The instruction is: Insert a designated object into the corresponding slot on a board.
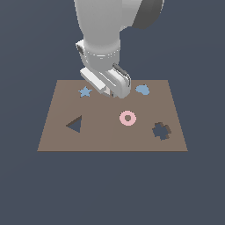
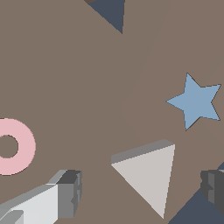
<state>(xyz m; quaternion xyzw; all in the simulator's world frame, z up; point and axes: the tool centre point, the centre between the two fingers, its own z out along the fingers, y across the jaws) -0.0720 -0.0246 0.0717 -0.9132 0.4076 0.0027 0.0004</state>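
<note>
Clearly a bare simulated test scene, no real room: flat brown board [image 1: 110,140] with shaped cut-outs floating on featureless dark blue-grey ground, plain untextured renders throughout.

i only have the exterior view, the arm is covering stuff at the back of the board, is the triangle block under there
Observer: Yes. The wrist view shows the triangle block lying flat on the board.
Operator: are the fingers on it yet
Observer: No. One finger sits on each side of it with a visible gap, so the gripper is open.
Operator: anything near it
Observer: The blue star lies close by, apart from the block.
</note>
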